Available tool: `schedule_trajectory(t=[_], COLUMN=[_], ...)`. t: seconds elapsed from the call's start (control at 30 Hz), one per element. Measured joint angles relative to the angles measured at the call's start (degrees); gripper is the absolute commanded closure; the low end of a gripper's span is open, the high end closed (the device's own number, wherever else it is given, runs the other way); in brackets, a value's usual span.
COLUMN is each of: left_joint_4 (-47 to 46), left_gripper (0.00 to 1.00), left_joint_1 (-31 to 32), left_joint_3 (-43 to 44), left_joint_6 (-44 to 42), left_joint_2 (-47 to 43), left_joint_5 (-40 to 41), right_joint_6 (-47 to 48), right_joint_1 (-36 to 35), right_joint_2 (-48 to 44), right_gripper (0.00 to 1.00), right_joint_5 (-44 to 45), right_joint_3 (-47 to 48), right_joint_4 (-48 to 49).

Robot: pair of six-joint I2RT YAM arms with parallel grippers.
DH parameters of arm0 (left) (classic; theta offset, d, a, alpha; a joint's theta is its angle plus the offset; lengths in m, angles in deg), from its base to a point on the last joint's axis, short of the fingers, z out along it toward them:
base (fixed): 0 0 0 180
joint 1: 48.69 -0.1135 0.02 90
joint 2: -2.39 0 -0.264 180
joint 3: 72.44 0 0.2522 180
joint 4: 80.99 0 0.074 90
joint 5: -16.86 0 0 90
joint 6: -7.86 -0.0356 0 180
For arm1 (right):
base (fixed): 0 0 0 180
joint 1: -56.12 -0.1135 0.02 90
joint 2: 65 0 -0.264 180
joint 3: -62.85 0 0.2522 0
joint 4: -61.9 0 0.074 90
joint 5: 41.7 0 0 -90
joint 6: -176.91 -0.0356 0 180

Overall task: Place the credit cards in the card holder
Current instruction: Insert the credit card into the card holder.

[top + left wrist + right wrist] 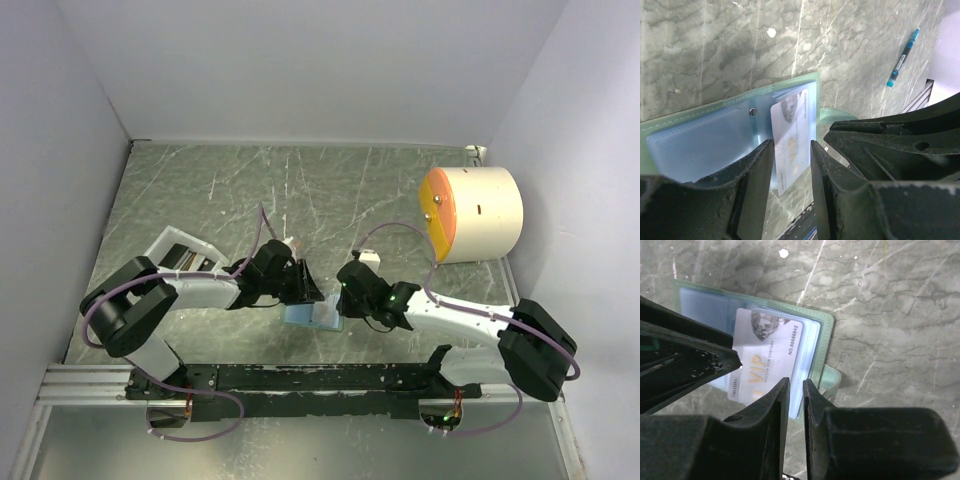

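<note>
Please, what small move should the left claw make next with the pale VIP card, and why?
Probably push the VIP card a little farther into the card holder. Its near end sticks out past the holder's edge, and the left claw straddles that end, while the right claw sits at the snap-tab side.

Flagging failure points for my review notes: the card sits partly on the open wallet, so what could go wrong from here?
1. The card sticks out past the edge of the wallet; a push may buckle it or jam it at a pocket lip rather than slide it in.
2. The wallet lies loose on the smooth table, so it may slide along with the card.
3. The left gripper and right gripper work very close together and could bump.
</note>
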Motion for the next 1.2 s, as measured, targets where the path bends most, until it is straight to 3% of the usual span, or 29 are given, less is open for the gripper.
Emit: schedule_trajectory(t=[0.6, 0.97, 1.07, 1.2], left_joint_4=[-0.4, -3.7, -3.6, -3.5], left_gripper=[0.58, 0.75, 0.74, 0.65], left_joint_1=[0.0, 1.2, 1.6, 1.7], left_joint_3=[0.0, 0.0, 0.0, 0.0], left_joint_6=[-0.3, 0.8, 1.0, 1.2], left_joint_2=[2.7, 3.8, 4.4, 4.5], left_joint_5=[-0.4, -1.4, -1.4, -1.4], right_joint_6=[-1.2, -1.4, -1.4, -1.4], right_joint_1=[0.0, 0.0, 0.0, 0.0], right_joint_2=[3.4, 3.5, 3.5, 3.5], right_gripper=[0.85, 0.85, 0.85, 0.85], right_joint_5=[2.2, 2.3, 2.3, 2.4], right_joint_3=[-0.3, -1.2, -1.2, -1.2], right_joint_4=[-2.1, -0.9, -0.9, -0.9])
